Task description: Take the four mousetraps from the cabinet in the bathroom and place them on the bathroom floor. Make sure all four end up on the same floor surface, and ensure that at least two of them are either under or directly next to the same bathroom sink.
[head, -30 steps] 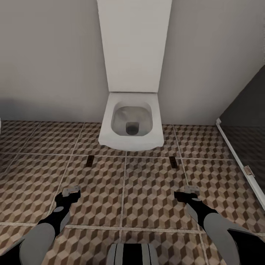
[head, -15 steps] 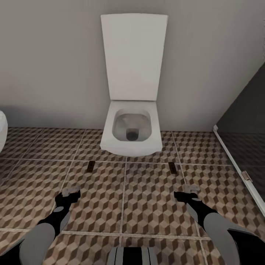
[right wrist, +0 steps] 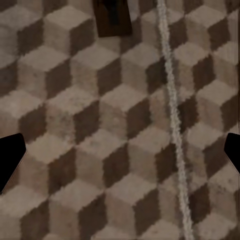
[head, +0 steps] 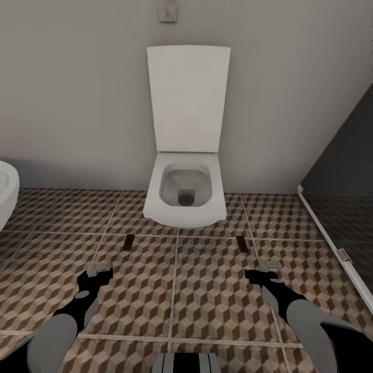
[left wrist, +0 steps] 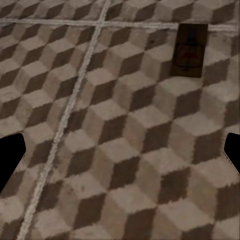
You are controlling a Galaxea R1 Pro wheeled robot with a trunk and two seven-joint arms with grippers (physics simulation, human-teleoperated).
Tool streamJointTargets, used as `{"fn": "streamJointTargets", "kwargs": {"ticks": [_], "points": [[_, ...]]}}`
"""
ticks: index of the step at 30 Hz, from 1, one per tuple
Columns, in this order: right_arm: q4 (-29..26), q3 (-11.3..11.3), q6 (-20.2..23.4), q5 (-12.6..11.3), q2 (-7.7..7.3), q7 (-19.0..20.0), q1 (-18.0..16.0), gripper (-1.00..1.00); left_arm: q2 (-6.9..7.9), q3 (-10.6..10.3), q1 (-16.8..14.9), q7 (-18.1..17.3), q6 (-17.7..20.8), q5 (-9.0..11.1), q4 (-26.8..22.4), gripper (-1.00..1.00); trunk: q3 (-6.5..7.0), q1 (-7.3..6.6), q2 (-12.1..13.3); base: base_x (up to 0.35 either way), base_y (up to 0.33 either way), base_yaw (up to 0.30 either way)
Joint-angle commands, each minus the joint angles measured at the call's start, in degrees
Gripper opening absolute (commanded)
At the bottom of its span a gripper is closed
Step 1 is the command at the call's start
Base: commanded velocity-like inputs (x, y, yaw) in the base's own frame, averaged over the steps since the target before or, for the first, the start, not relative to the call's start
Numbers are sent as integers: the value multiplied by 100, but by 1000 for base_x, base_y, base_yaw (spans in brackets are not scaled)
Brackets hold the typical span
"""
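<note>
Mousetraps seen: two small dark brown slabs lie flat on the bathroom floor (head: 207,290), in front of the toilet (head: 185,202): the left mousetrap (head: 129,241) and the right mousetrap (head: 241,242).
Long axis: each slab points away from the robot toward the wall, roughly in line with the arm on its side.
Left hand (head: 99,270): spread wide and holding nothing. In the left wrist view its dark fingertips (left wrist: 10,160) sit at opposite edges with only tile between them.
Right hand (head: 267,268): also wide and empty, low over the tiles.
Key relation: each slab lies ahead of the hand on its own side and slightly inward, toward the toilet. Neither hand touches a slab. The left hand is nearer the left one and the right hand nearer the right one.
Wrist check: both wrist views show a slab forward of the open fingers, clear of them.
Surface: both slabs rest on the same cube-patterned tiling, each just short of a grout line.
Sink: I cannot identify one. A rounded white fixture (head: 6,199) at the left edge is cut off, so I cannot tell what it is.
Right side: a dark glass panel (head: 342,171) in a white frame.
Judgement: two traps look set down. Nearness to a sink cannot be confirmed, and the cabinet still has to be found for the rest.
</note>
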Motion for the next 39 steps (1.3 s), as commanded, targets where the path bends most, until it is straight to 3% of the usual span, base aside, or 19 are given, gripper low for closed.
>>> {"fn": "streamJointTargets", "kwargs": {"ticks": [1,39], "points": [[8,-48,-21,59,3,-8,-4,100,1,31,-5,27,-28,-61,12,100,19,-3,0,0,0,0],[4,10,-31,91,5,-61,-4,100,-6,31,-5,18,-30,-60,17,100,861,-101,51,0,0,0]]}}
